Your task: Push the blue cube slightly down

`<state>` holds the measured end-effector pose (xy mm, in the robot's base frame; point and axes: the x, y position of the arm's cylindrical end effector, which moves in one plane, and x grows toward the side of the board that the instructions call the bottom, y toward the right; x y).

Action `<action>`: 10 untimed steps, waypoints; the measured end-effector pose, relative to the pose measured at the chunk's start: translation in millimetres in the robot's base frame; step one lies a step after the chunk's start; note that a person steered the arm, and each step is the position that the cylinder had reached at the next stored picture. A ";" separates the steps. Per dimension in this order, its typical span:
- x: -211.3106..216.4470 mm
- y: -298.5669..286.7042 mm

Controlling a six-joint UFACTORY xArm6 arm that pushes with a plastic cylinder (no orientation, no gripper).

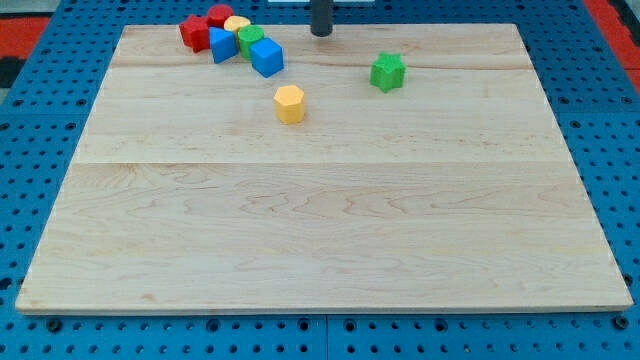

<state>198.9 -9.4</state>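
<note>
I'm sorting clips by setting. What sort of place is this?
Probably a robotics lab bench: a wooden board on a blue perforated table, small blocks like the blue cube, and my tip above them.

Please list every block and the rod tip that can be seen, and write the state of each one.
blue cube: upright, touching green block.
green block: in cluster.
blue block: in cluster.
yellow round block: in cluster.
red blocks: cluster's left.
yellow hexagonal block: alone.
green star block: alone.
my tip: right of cluster, touching nothing.
</note>
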 end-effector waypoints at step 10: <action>124.0 -112.9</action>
